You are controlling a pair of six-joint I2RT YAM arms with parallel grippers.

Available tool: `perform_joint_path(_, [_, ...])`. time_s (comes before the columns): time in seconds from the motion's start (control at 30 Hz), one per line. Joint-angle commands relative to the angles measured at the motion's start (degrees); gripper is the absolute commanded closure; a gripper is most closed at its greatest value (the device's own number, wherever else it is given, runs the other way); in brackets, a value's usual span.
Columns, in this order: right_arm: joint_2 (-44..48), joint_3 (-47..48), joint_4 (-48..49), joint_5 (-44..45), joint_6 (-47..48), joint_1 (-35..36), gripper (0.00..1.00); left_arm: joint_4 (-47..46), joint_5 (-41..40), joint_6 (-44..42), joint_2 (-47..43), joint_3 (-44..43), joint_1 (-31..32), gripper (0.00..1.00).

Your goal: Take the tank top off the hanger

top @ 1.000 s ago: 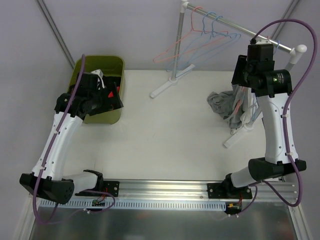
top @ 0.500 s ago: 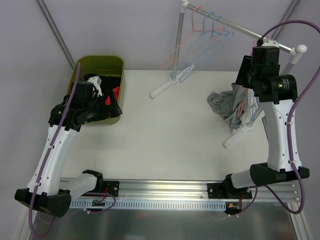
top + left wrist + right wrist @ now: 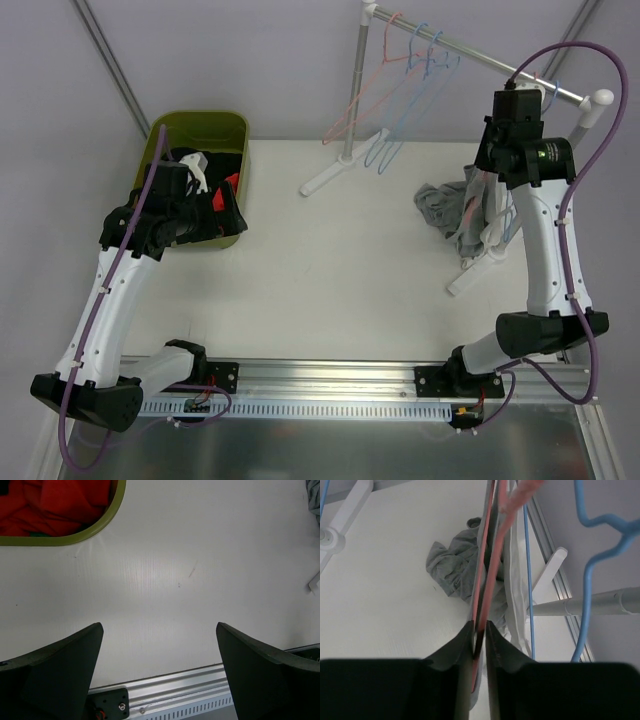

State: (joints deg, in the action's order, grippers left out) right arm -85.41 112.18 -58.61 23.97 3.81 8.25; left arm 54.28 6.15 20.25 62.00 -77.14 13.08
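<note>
A grey tank top (image 3: 441,206) hangs on a red hanger (image 3: 477,213) below the right end of the rack and lies bunched on the table. In the right wrist view the tank top (image 3: 452,567) trails down left of the red hanger (image 3: 492,565). My right gripper (image 3: 489,172) (image 3: 479,630) is shut on the hanger's red wires. My left gripper (image 3: 232,210) (image 3: 159,626) is open and empty, high over bare table beside the green bin.
A green bin (image 3: 200,130) (image 3: 107,522) holds red and black clothes. The rack rail (image 3: 470,52) carries several empty pink and blue hangers (image 3: 400,90). A white garment (image 3: 516,600) hangs on a blue hanger (image 3: 600,535) beside the red one. The rack's feet (image 3: 330,175) rest on the table.
My left arm has barely moved. My right wrist has shifted slightly at the rack. The empty hangers have swung on the rail.
</note>
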Motion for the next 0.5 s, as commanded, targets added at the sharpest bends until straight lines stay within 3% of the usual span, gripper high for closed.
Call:
perform_joint_path(0.0, [0.2, 1.8, 3.4, 2.5, -0.6, -0.8, 0.89, -0.5, 1.8, -1.4, -0.9, 0.0, 0.1, 0.01])
perform_joint_path(0.17, [1.1, 3.7, 4.3, 2.8, -2.4, -0.8, 1.0, -0.5, 1.4, -1.9, -1.8, 1.2, 0.2, 0.01])
perform_joint_path(0.47, [7.3, 5.2, 7.3, -3.4, -3.0, -0.8, 1.0, -0.7, 2.6, -1.4, -1.8, 0.9, 0.2, 0.01])
